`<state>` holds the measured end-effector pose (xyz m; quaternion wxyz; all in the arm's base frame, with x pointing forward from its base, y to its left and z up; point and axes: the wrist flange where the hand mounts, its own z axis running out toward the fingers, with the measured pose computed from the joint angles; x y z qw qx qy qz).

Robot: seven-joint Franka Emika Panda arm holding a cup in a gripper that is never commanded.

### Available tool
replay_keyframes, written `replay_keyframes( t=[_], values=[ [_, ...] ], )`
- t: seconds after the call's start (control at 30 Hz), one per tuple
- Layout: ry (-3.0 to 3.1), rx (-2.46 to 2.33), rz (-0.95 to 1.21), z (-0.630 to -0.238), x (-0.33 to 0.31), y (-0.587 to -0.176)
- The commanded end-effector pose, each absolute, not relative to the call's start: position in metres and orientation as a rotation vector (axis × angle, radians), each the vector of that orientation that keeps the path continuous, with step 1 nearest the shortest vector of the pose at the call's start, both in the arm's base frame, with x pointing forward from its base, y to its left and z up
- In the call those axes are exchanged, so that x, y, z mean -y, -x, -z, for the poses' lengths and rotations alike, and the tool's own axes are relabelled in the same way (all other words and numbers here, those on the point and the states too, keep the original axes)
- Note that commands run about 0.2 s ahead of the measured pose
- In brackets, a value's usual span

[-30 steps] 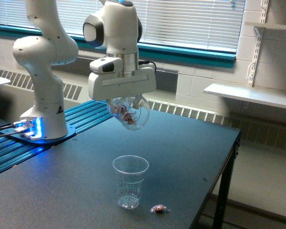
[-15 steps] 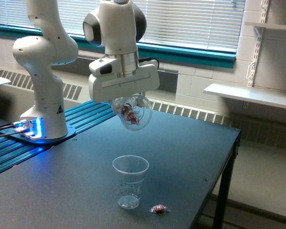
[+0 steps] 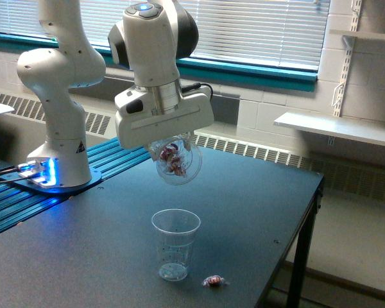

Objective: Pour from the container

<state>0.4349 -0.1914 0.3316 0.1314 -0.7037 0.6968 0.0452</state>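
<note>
Gripper (image 3: 172, 149): we see it clamped on the cup (image 3: 177, 163), tilted, candies inside.
Tall cup (image 3: 174, 244): upright below.
Candy (image 3: 212, 281): at its 4 o'clock.

Lab: robot arm (image 3: 70, 70), cinderblock walls

A glossy white, rounded arm (image 3: 61, 67) with dark grey joint caps is being shown. A black triangular marking is being displayed on its base (image 3: 58, 168), where blue light is being emitted; a black cable is being trailed behind the boxy white wrist.
</note>
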Motion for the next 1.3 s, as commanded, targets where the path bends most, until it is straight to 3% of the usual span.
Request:
replay_keyframes(
  t=[0.03,0.43,1.3],
  values=[
    [2.018,-2.006,-0.14,-0.333,0.199,-0.441],
    [1.904,-1.985,-0.263,-0.328,0.206,-0.449],
    [1.735,-2.021,-0.262,-0.33,0.214,-0.443]
  ],
)
